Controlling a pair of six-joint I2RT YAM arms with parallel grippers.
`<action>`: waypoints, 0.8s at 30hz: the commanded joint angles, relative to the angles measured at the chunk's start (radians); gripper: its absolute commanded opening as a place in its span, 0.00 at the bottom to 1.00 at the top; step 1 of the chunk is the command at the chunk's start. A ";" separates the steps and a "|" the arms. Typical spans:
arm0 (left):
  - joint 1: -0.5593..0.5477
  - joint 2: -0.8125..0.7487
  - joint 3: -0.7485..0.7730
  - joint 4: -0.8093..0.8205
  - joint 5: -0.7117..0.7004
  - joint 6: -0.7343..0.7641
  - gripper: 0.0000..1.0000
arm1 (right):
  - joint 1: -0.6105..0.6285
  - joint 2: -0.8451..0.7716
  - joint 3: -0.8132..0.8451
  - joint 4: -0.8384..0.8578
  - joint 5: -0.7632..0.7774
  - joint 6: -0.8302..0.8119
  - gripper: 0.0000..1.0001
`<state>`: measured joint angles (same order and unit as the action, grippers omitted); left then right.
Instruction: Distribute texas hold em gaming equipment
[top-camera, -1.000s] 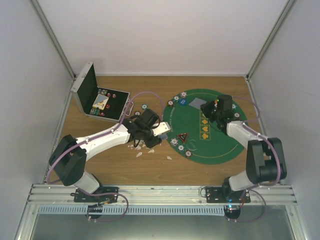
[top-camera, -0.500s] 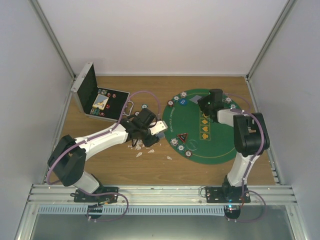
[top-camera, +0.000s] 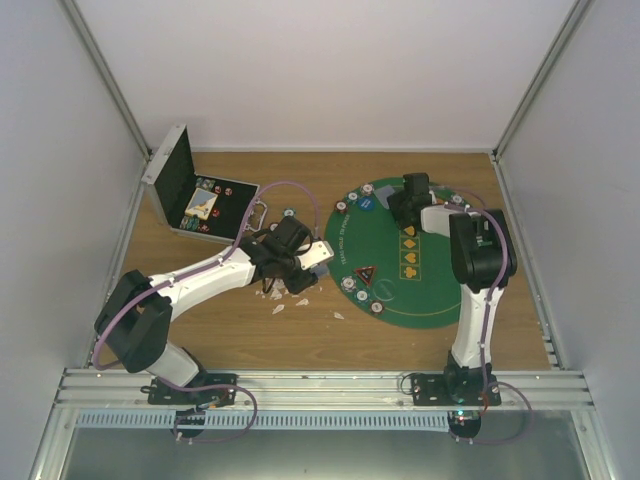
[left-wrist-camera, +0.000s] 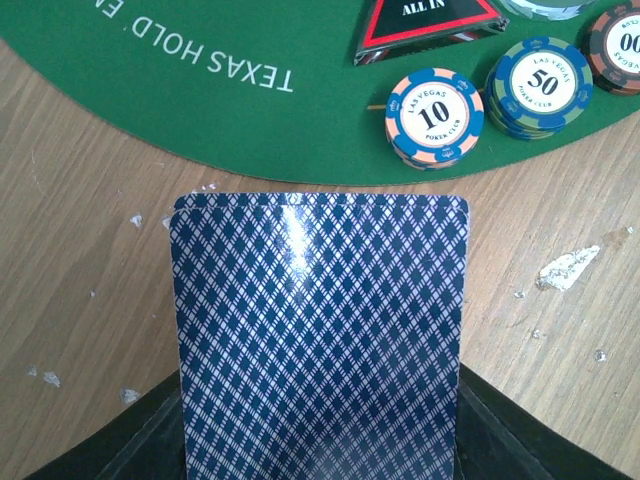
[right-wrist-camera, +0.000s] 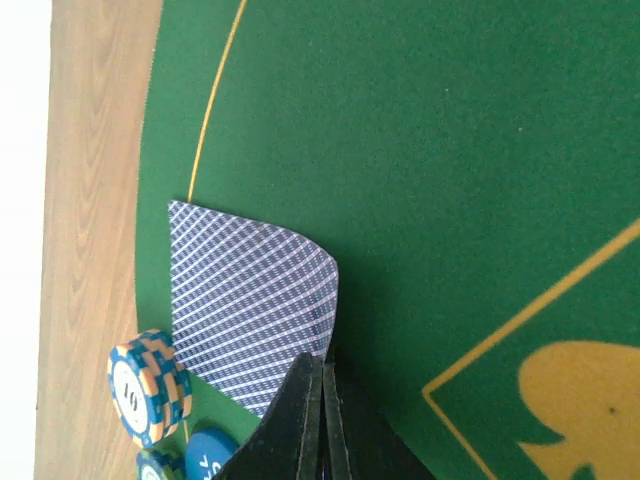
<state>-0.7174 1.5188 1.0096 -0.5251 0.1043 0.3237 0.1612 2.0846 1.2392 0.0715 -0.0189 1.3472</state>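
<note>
The left gripper (top-camera: 306, 258) is clamping a blue diamond-backed rectangular playing card (left-wrist-camera: 320, 340) flat above the brown wooden table (top-camera: 300, 340), just off the left edge of the green round felt mat (top-camera: 430, 290). It has barely shifted from a second ago. The right gripper (right-wrist-camera: 320, 400), jaws pressed shut, is touching the curled edge of a second blue-backed card (right-wrist-camera: 250, 290) near the mat's far edge, having come down there from above the mat.

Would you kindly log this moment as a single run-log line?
left gripper: shut on blue-backed card, beside mat | right gripper: shut, tips at edge of curled card on mat
</note>
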 joint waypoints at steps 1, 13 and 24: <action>0.009 -0.030 -0.008 0.055 0.009 0.000 0.57 | 0.015 0.052 0.050 -0.100 0.041 0.032 0.01; 0.014 -0.031 -0.014 0.057 0.006 0.000 0.57 | 0.019 0.035 0.039 -0.140 0.068 0.075 0.22; 0.014 -0.034 -0.005 0.053 0.030 0.000 0.57 | -0.049 -0.275 -0.132 -0.115 0.114 -0.042 0.69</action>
<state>-0.7105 1.5188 1.0092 -0.5186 0.1078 0.3241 0.1570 1.9705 1.1801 -0.0235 0.0479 1.3777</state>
